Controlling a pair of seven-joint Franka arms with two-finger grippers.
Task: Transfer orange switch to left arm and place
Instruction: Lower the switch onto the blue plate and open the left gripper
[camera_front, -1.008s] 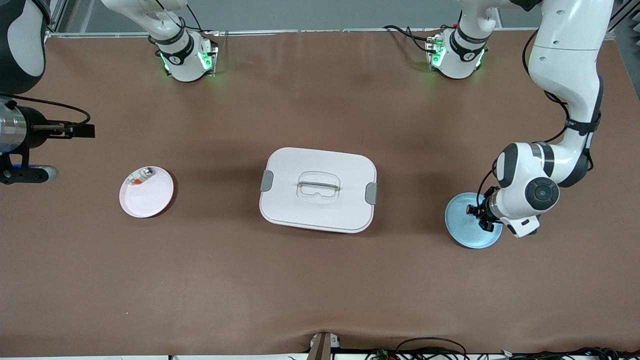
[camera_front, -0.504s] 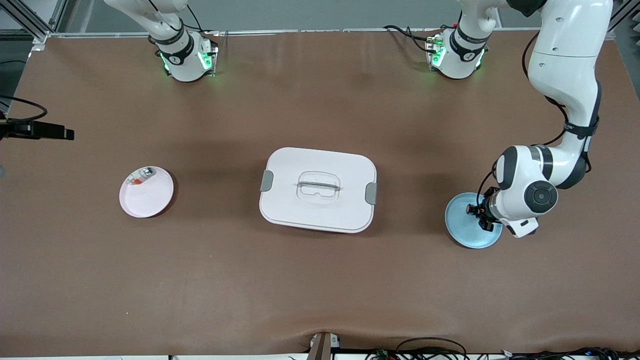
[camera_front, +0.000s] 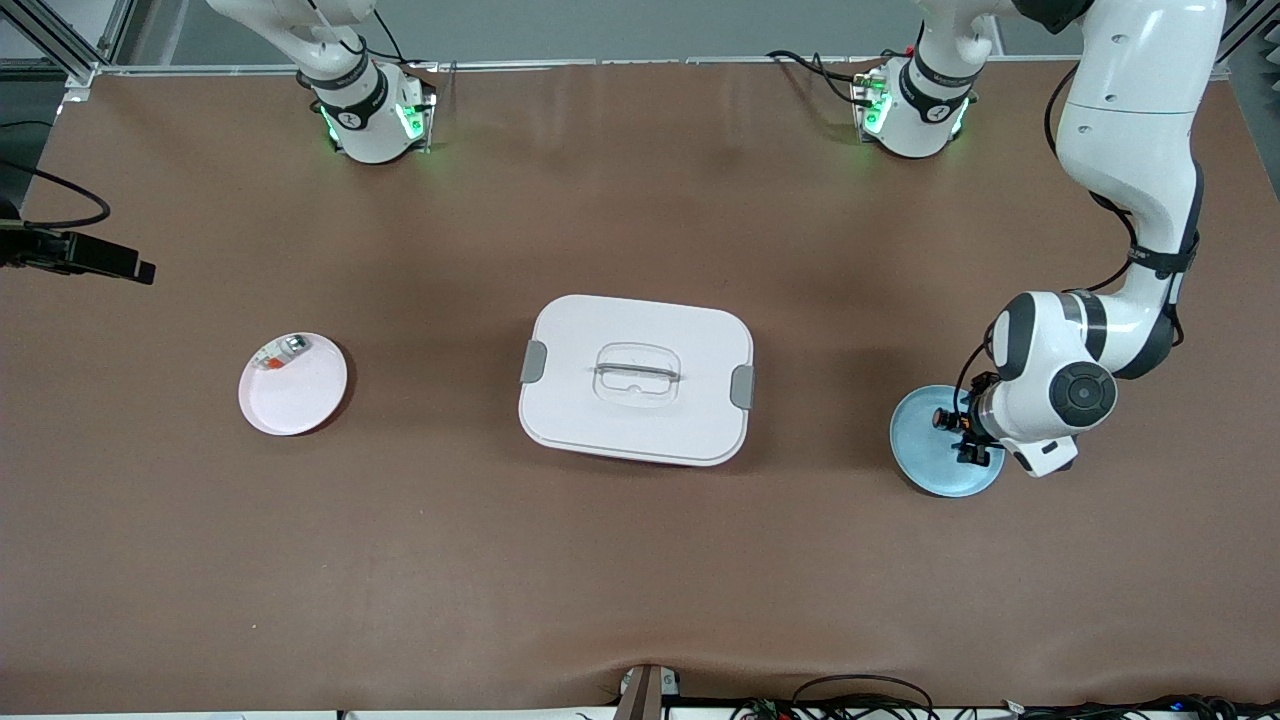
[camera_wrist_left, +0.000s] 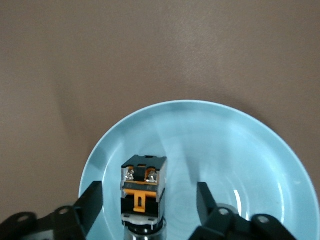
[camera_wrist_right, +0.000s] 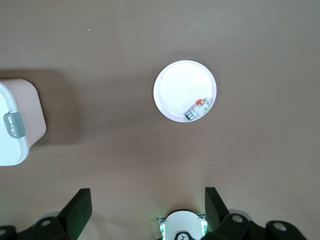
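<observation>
The orange switch (camera_wrist_left: 144, 187), a small black block with an orange band and two metal screws, stands on a light blue plate (camera_wrist_left: 235, 150) at the left arm's end of the table. My left gripper (camera_wrist_left: 149, 200) is low over that plate (camera_front: 925, 455), open, one finger (camera_wrist_left: 92, 200) on each side of the switch with a gap to it. In the front view the left hand (camera_front: 965, 435) hides only part of the switch. My right gripper (camera_wrist_right: 147, 205) is open and empty, high over the right arm's end of the table. The white box (camera_front: 636, 378) sits mid-table between the plates.
A white plate (camera_front: 300, 395) at the right arm's end holds a small silver-and-red item (camera_front: 280, 352), also seen in the right wrist view (camera_wrist_right: 198, 108). A black part of the right arm (camera_front: 90, 258) pokes in at the table's edge. Cables lie along the nearest edge.
My left gripper has opened and let go of the switch, which now stands on the blue plate. The right arm has drawn back toward its edge of the table.
</observation>
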